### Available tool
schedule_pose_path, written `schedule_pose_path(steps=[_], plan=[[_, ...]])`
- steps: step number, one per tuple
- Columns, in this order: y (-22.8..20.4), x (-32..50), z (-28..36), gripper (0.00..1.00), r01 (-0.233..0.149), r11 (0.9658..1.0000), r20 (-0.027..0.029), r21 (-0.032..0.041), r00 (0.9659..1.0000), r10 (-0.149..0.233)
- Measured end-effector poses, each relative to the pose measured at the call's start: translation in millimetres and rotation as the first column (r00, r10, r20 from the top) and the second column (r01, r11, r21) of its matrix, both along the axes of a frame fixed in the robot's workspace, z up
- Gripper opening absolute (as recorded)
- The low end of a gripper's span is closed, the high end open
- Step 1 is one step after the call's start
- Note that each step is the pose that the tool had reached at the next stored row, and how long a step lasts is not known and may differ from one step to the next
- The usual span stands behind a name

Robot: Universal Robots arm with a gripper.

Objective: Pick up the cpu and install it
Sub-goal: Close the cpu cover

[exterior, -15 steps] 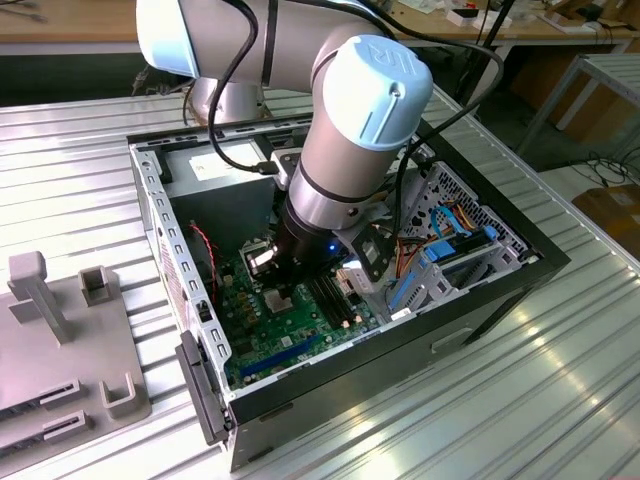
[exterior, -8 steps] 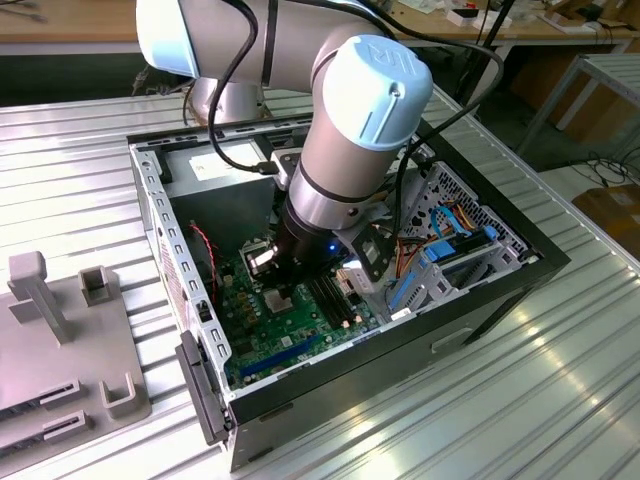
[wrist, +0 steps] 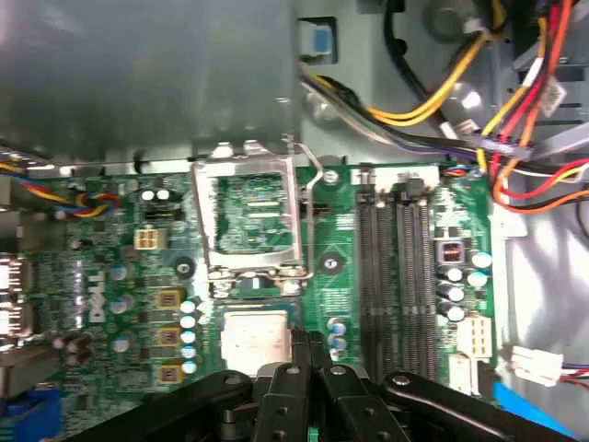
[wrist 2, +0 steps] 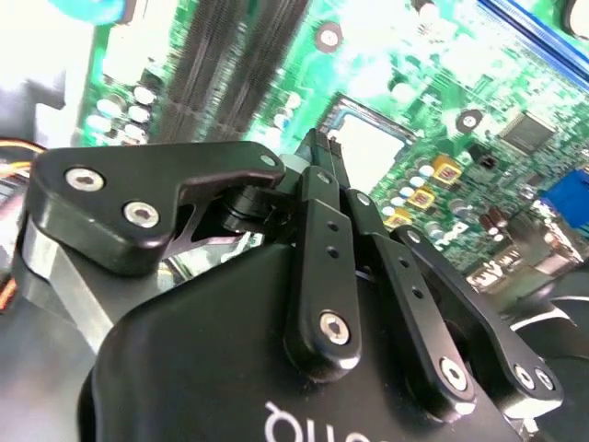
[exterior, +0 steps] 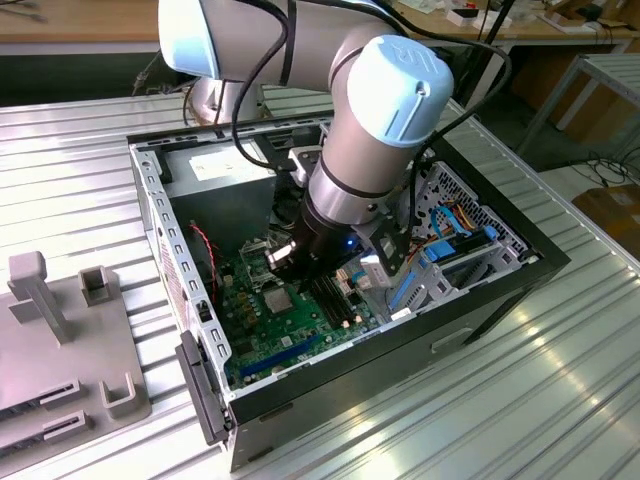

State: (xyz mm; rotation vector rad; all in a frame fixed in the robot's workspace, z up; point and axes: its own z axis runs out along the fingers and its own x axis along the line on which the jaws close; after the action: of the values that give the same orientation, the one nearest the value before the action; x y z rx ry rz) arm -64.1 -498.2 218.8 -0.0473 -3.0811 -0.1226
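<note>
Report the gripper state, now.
The gripper is shut, fingertips together with nothing visible between them, tips beside the cpu lying on the motherboard.

cpu [wrist: 258, 339] in socket [wrist: 261, 288] on motherboard [wrist: 110, 276] (inside case [exterior: 400, 350]); claw [wrist: 308, 341] beside cpu.

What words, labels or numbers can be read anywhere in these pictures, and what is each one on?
No text here can be quoted in full.
White lettering on the green motherboard, first wrist view: a maker's mark, not read out.
White lettering on the body of the gripper, second wrist view: cut off at the picture's edge, unreadable.
Markings on the chips of the board: too small to read.
</note>
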Motion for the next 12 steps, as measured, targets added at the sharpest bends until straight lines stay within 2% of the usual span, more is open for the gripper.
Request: schedule_pose_path(steps=[7,12], plan=[[0.0,0.4,-0.4,0.11,0.000,1.0000,0.0000,0.0000,1.0000,0.000],[-0.2,-13.3,-2.7,0.11,0.000,1.0000,-0.0014,-0.0004,1.0000,0.000]])
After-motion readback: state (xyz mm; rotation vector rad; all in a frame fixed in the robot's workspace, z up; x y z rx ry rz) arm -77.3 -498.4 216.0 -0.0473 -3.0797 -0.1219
